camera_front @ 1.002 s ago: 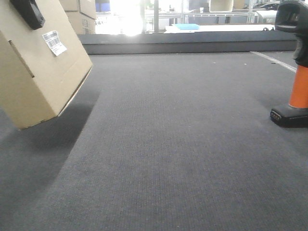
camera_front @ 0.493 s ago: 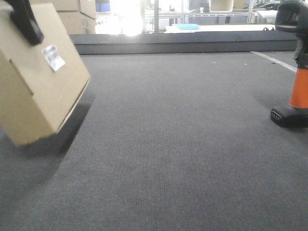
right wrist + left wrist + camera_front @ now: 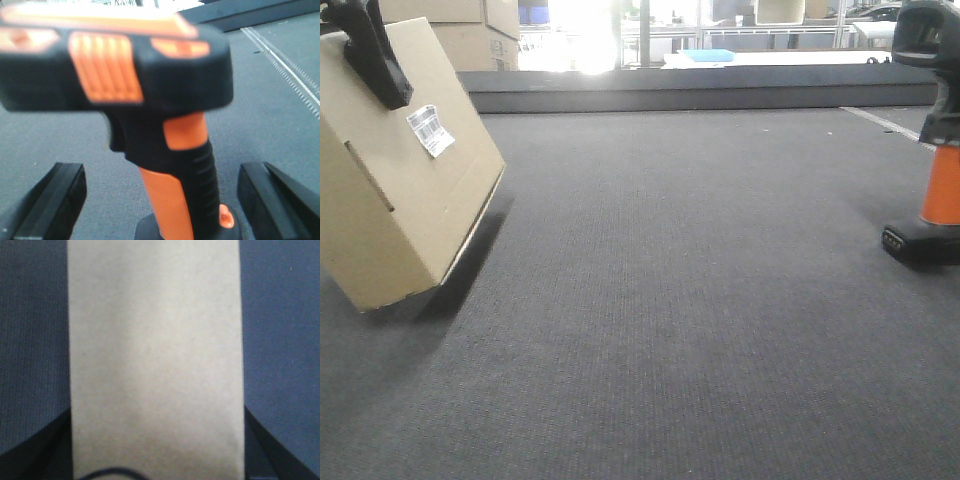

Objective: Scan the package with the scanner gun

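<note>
Left hand point(image 3: 157, 455) is closed on the package point(image 3: 400, 190). In the wrist view its dark fingers point(image 3: 40, 450) press against the two long sides of the tan box, and from the front one black finger hooks over the box's upper edge. Right hand point(image 3: 162, 200) stands wide open and grips nothing: a finger sits on each side of the scanner gun point(image 3: 150, 90), with bare worktop showing in both gaps.

Grey, carpet-like worktop point(image 3: 670, 300) fills most of the front view and runs to a dark raised edge at the far side. Stacked cardboard boxes point(image 3: 480, 30) show beyond it at the far left. At the near left the package hangs tilted, its lowest corner down at the worktop; whether it touches cannot be told. Well apart from it, at the right edge, the scanner gun stands upright on its black base, orange handle above and black head on top. A small white barcode label point(image 3: 430, 130) sits high on the package face turned toward the right.
</note>
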You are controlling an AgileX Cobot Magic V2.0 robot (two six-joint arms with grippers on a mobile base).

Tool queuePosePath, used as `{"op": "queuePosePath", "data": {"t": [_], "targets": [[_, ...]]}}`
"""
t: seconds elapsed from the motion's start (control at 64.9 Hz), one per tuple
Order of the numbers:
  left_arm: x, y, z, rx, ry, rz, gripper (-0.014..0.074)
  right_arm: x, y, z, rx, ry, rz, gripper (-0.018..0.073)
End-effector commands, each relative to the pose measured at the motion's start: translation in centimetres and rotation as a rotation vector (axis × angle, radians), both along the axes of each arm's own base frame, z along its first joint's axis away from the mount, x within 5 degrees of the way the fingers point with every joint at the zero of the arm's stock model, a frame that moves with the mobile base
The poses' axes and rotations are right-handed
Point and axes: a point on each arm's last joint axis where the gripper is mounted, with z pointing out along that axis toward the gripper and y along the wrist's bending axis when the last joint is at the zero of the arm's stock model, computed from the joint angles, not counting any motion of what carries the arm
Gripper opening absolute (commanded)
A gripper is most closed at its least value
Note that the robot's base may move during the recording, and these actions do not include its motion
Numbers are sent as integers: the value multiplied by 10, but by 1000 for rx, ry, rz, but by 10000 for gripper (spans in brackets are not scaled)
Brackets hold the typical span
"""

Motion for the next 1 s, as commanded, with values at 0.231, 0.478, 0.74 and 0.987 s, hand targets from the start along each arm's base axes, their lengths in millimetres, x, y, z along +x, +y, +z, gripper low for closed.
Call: {"op": "queuePosePath", "data": {"t": [0.231,0.478,0.74,0.987], "targets": [[0,-2,3,-9,-25,2,-111,9,-1,-13,27,7,-10,517],[0,-2,3,-9,-25,2,-111,9,2,-13,19,8,26,517],[0,-1,3,2,-27,0,-111,8,2,-5,2,-29,23,517],[0,-1,3,4,-29,0,-111,18,1,10,-27,-41,17,517]]}}
